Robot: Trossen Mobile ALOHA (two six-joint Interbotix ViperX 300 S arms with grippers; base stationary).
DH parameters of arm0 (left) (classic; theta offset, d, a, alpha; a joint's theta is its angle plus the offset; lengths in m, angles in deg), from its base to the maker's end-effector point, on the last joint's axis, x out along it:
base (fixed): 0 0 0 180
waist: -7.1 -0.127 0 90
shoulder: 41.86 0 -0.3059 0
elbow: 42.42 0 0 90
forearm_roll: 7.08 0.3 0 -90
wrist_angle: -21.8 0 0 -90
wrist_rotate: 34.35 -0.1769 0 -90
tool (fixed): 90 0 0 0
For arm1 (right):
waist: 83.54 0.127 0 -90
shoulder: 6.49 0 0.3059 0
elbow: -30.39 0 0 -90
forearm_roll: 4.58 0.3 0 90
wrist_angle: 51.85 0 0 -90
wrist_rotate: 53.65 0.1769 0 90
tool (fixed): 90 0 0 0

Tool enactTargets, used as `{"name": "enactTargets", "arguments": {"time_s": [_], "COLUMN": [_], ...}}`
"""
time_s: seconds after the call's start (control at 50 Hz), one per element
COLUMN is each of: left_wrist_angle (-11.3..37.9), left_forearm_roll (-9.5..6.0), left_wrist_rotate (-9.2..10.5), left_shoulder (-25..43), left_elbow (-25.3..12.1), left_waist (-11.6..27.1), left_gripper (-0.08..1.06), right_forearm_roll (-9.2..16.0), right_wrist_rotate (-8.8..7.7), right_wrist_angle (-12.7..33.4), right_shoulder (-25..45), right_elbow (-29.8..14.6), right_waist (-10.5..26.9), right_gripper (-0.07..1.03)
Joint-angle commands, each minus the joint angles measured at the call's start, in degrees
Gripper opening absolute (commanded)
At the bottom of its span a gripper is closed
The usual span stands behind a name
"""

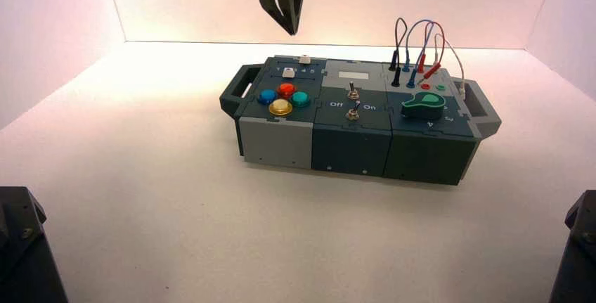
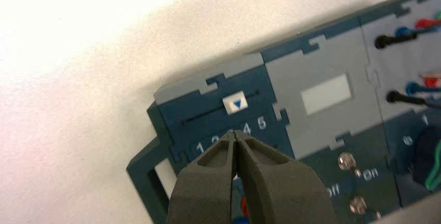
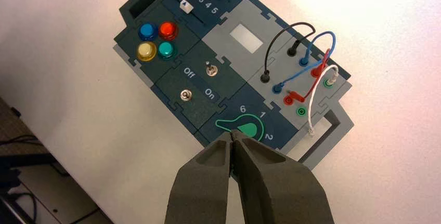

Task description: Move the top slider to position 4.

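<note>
The left gripper (image 1: 292,32) has its fingers pressed together, no gap showing, with nothing held between them. It hangs raised near the far edge of the box (image 1: 351,150), towards the box's left end, tips pointing down and touching nothing. Closed like that, it makes a narrow prod, which would suit nudging a small knob from the side better than pinching it.

Next outward is the top slider (image 2: 235,103), the white knob on the dark panel at the box's far left, its track running along the box's length. It looks lined up with the 4 (image 2: 247,129), so I judge the setting reached; the raised tips then make sense, leaving the knob undisturbed. Dipping again would risk knocking it off.

The right gripper (image 3: 231,134) waits above the box's right side, also closed and empty, presumably held high to spare the box's wires (image 3: 312,73).
</note>
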Motion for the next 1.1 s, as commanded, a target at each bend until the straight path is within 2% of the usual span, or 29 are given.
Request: {"name": "enactTargets", "arguments": {"time_s": [0.02,0.06,0.1,0.26,0.48,0.72,1.1], "left_wrist_angle": [0.7,0.62,0.26,0.26,-2.64,-8.44,-7.21], "left_forearm_roll": [0.0,0.0,0.0,-0.18,-0.18,-0.44,-0.7], "left_wrist_rotate": [-1.93,-2.64,-4.39,-7.91,-11.25,-11.95,-11.95], "left_shoulder": [-4.48,-4.92,-5.54,-6.68,-7.29,-7.56,-10.2], "left_elbow": [0.79,1.23,2.02,3.25,4.83,8.53,9.14], "left_waist": [0.26,0.35,0.18,0.0,-0.09,-0.09,-0.09], "left_gripper": [-0.03,-0.03,-0.03,-0.03,-0.03,-0.03,-0.03], "right_forearm_roll": [0.09,0.09,0.09,-0.09,-0.18,-0.09,0.09], "right_wrist_rotate": [-0.18,-0.18,-0.18,-0.18,0.0,0.26,0.44], "right_wrist_angle": [-0.97,-1.05,-1.23,-1.67,-2.02,-2.2,-2.11], "right_shoulder": [-0.53,-0.7,-1.32,-3.34,-4.66,-4.48,-5.1], "right_elbow": [-0.35,-0.18,0.26,1.23,1.32,1.41,2.81], "right_waist": [0.09,0.09,0.09,0.09,0.09,0.09,0.09], "right_gripper": [-0.02,-0.02,-0.02,-0.02,-0.02,-0.02,-0.02]}}
